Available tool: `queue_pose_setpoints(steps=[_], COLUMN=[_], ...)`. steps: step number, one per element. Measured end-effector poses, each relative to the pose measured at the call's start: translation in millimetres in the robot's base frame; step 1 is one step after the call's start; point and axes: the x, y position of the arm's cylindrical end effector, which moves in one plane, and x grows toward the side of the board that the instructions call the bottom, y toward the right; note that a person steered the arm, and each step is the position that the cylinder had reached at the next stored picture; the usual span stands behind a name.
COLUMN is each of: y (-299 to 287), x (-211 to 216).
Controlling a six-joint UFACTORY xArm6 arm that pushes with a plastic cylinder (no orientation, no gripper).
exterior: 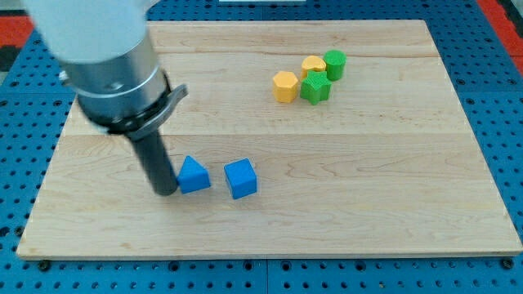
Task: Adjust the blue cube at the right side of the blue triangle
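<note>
Resting on the wooden board, my tip is seen touching the blue triangle's left edge, with nothing held since a bare rod can only push. The blue cube is found just beside the triangle on the view's right, a small gap between them. The triangle is best left undisturbed: the cube's far side should be reached by a detour and nudged gently leftward.

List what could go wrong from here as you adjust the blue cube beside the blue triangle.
1. My tip sits at the view's left edge of the blue triangle, not by the blue cube; pushing toward the view's right would likely shove the triangle into the cube.
2. The cube lies apart from the triangle and looks slightly turned, so an off-centre push may spin it.
</note>
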Motion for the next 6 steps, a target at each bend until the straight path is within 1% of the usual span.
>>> queue_pose_setpoints(steps=[1,2,3,4,5,6], y=[16,12,66,134,124,62], x=[-26,14,49,49,40,31])
